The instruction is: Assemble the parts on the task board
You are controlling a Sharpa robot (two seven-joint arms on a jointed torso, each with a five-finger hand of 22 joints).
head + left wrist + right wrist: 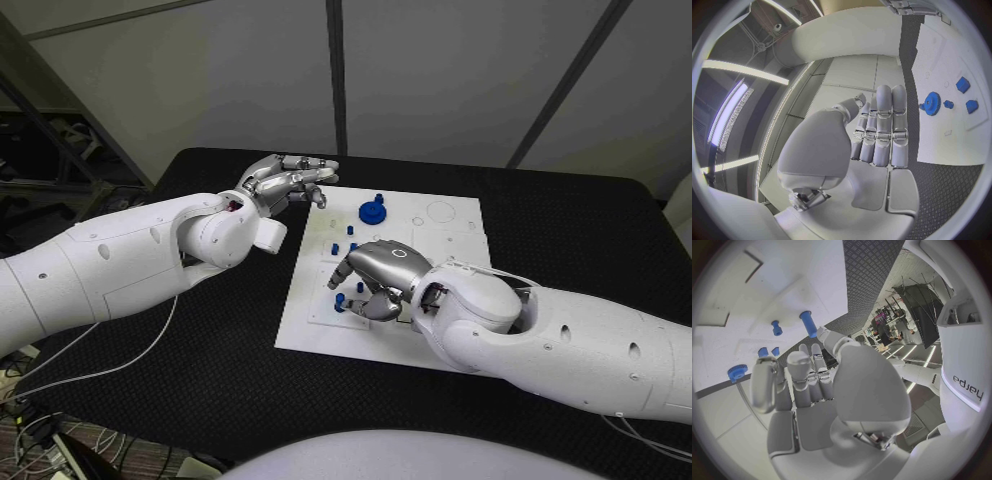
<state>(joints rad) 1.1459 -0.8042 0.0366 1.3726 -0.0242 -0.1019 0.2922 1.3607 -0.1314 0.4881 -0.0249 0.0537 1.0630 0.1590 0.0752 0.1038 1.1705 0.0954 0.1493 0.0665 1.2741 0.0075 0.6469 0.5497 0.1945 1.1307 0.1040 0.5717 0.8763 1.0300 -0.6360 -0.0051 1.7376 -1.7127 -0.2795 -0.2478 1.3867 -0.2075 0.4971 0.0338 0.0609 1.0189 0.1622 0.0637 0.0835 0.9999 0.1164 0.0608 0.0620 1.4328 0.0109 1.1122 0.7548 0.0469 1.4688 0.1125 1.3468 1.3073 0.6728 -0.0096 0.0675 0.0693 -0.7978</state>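
The white task board lies mid-table. A blue gear sits near its far left, with small blue pegs just in front of it. My left hand hovers at the board's far-left corner, fingers loosely extended and holding nothing. Its wrist view shows the fingers, with the gear and blue parts beyond them. My right hand hangs over the board's left half, fingers curled down beside a blue piece. A long blue peg stands right at its thumb tip; contact is unclear.
Black table surrounds the board. The board's right half carries round and rectangular recesses. A white cable trails over the table's near-left edge. A short peg and the gear lie past my right hand.
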